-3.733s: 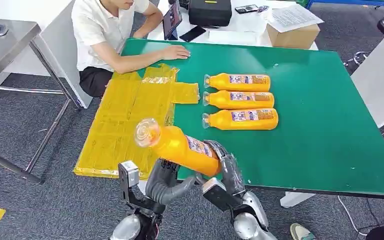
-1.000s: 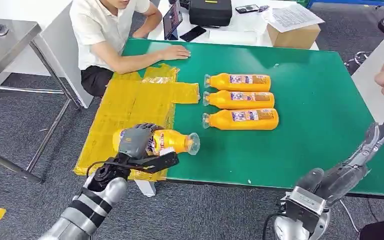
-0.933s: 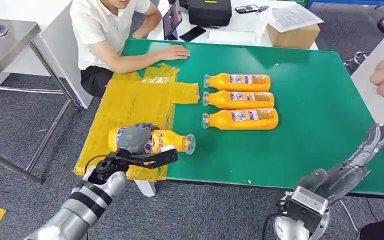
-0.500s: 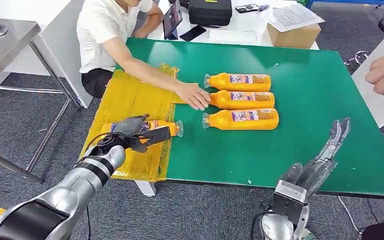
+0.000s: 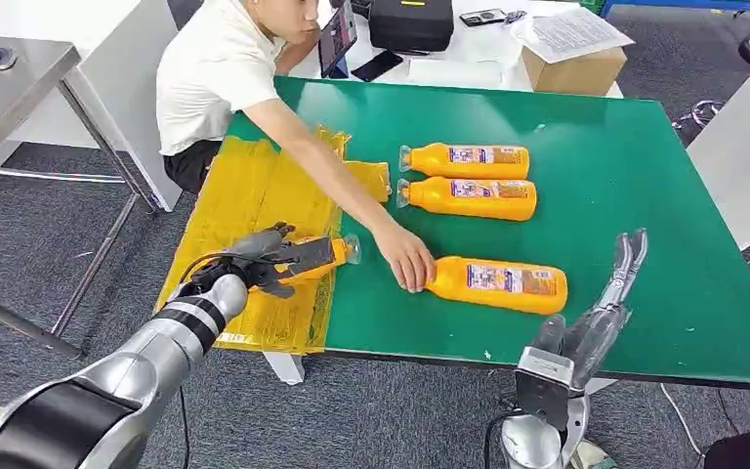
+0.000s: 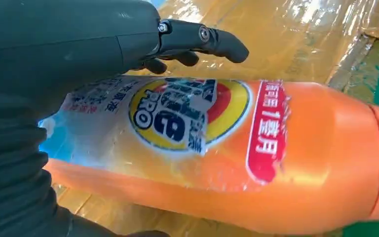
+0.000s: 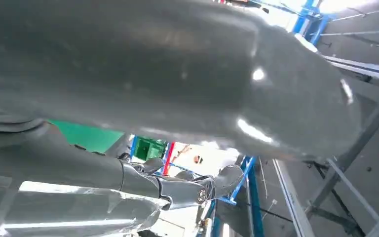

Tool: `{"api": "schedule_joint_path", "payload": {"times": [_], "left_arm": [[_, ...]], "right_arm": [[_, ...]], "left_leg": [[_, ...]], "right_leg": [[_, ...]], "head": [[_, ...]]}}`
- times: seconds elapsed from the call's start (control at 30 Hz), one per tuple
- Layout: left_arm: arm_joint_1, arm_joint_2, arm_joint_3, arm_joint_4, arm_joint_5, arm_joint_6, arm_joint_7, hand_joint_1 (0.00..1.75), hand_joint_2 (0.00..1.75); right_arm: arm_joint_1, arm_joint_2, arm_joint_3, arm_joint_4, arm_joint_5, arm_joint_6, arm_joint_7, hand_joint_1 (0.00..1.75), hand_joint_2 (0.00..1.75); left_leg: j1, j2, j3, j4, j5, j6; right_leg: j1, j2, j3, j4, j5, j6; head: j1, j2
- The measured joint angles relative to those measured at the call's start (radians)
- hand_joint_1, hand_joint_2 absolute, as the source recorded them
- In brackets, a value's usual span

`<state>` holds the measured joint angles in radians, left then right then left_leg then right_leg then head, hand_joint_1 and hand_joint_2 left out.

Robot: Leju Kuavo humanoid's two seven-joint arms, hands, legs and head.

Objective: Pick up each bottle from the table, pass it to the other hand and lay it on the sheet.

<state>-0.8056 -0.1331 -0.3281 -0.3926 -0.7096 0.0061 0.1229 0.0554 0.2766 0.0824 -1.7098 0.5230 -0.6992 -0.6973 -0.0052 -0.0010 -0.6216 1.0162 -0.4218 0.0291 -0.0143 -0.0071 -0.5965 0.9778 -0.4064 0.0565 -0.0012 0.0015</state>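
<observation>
Bright, even overhead light with soft shadows; glare on the yellow sheet [image 5: 254, 210]; both wrist views blurred close-up.

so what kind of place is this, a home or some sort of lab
Most likely a robot test lab or workshop, not a home: a green work table on grey carpet, a person seated alongside, plus a laptop, black case and cardboard box on the next table.
</observation>
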Motion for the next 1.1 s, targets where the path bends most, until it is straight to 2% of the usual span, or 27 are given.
{"api": "schedule_joint_path", "payload": {"times": [0.07, 0.23, 0.47, 0.6, 0.63, 0.7, 0.83, 0.9, 1.1], "left_arm": [[-0.002, -0.004, 0.007, 0.001, 0.019, -0.015, -0.036, 0.00, 1.75], [0.014, -0.051, 0.031, -0.036, 0.115, 0.025, -0.270, 0.00, 1.75], [0.018, -0.077, 0.049, -0.064, 0.123, 0.034, -0.285, 0.00, 1.75], [0.099, -0.100, 0.048, -0.201, 0.192, 0.179, -0.455, 0.00, 1.75], [0.136, -0.106, 0.034, -0.278, 0.218, 0.222, -0.470, 0.00, 1.75], [0.214, -0.109, -0.015, -0.429, 0.223, 0.321, -0.478, 0.00, 1.75], [0.321, -0.102, -0.146, -0.650, 0.049, 0.554, -0.485, 0.00, 1.75], [0.356, -0.099, -0.191, -0.712, 0.042, 0.593, -0.484, 0.00, 1.75], [0.430, -0.094, -0.249, -0.832, 0.137, 0.591, -0.498, 0.00, 1.75]], "right_arm": [[0.000, -0.002, 0.000, 0.003, -0.001, 0.000, 0.000, 0.00, 0.00], [0.001, -0.007, -0.002, 0.003, 0.002, 0.000, 0.000, 0.00, 0.00], [0.002, -0.013, -0.002, 0.003, 0.003, 0.000, 0.000, 0.00, 0.00], [0.012, -0.014, -0.005, -0.002, 0.034, 0.000, 0.000, 0.00, 0.00], [0.017, -0.014, -0.005, -0.006, 0.059, 0.000, 0.000, 0.00, 1.75], [0.026, -0.014, -0.007, -0.010, 0.111, 0.000, 0.000, 0.00, 1.75], [0.030, -0.014, -0.009, -0.011, 0.147, 0.000, 0.000, 0.00, 1.75], [0.031, -0.014, -0.010, -0.011, 0.163, 0.000, 0.000, 0.00, 1.75], [0.036, -0.015, -0.016, 0.033, 0.272, 0.000, 0.000, 0.00, 1.75]], "left_leg": [[0.000, -0.001, 0.000, 0.000, 0.000, 0.000], [0.000, -0.002, -0.001, 0.000, 0.000, 0.000], [0.000, -0.002, 0.000, 0.000, 0.000, 0.000], [0.000, -0.002, 0.000, 0.000, 0.000, 0.000], [0.000, -0.002, -0.001, 0.000, 0.000, 0.000], [-0.001, -0.002, -0.001, 0.000, -0.001, -0.001], [-0.001, -0.003, -0.002, 0.000, -0.002, 0.000], [-0.001, -0.002, -0.002, 0.000, -0.002, 0.000], [0.000, -0.003, -0.001, 0.000, -0.002, 0.000]], "right_leg": [[0.000, 0.000, 0.000, 0.000, 0.000, 0.000], [0.000, -0.002, 0.000, 0.000, 0.000, 0.000], [0.000, -0.003, 0.000, 0.000, 0.000, 0.000], [0.000, -0.002, 0.000, 0.000, 0.000, 0.000], [0.000, -0.002, 0.000, 0.000, 0.000, 0.000], [0.000, -0.002, -0.001, 0.000, -0.001, 0.000], [0.000, -0.003, -0.001, -0.001, -0.002, 0.000], [0.000, -0.002, -0.001, -0.001, -0.002, 0.000], [0.000, -0.002, -0.001, -0.001, -0.001, 0.000]], "head": [[0.000, 0.000], [0.000, 0.000], [0.000, 0.000], [0.001, 0.000], [0.000, 0.000], [0.000, 0.000], [0.000, 0.000], [0.000, 0.000], [0.000, 0.000]]}}
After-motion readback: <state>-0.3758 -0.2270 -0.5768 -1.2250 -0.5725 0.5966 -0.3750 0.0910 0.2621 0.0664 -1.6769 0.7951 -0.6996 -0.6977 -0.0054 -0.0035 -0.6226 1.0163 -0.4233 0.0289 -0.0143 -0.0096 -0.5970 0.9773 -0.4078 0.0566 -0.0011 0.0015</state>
